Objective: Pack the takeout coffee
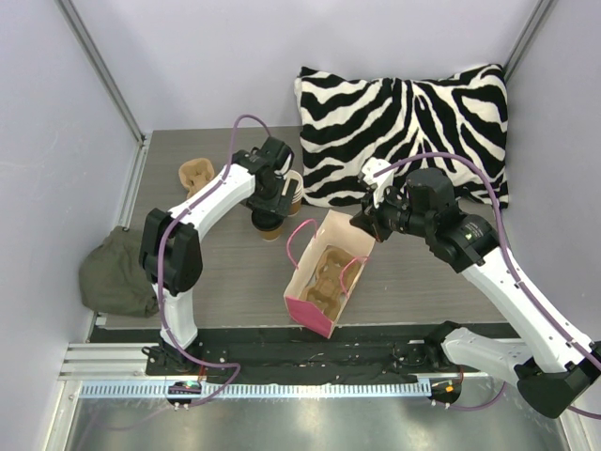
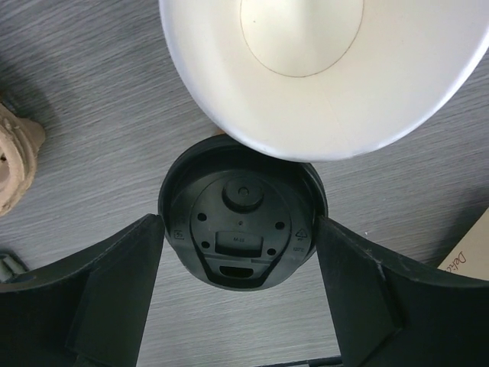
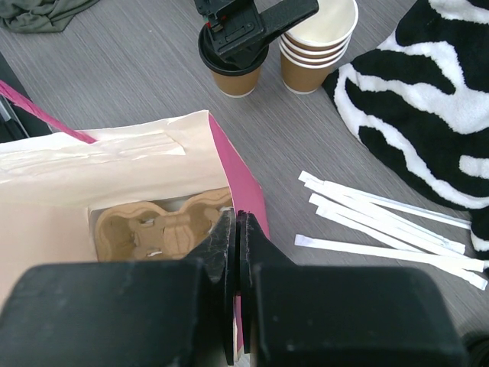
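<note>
A kraft-brown takeout coffee cup [image 3: 233, 75] with a round black lid [image 2: 242, 222] stands on the table [image 1: 235, 272]. My left gripper [image 2: 239, 229] is open right over it, one finger on each side of the lid's rim. Just behind it is a stack of paper cups [image 3: 317, 53], brown outside and cream inside [image 2: 328, 69]. The pink paper bag [image 1: 310, 315] stands open with a tan pulp carrier [image 3: 160, 229] inside. My right gripper [image 3: 237, 218] is shut on the bag's upper edge, holding it open.
A zebra-striped pillow [image 1: 404, 132] fills the back right. White wrapped sticks [image 3: 382, 222] lie on the table beside it. A second pulp carrier [image 1: 195, 174] sits at the back left, and a green cloth [image 1: 117, 272] lies on the table at its left edge.
</note>
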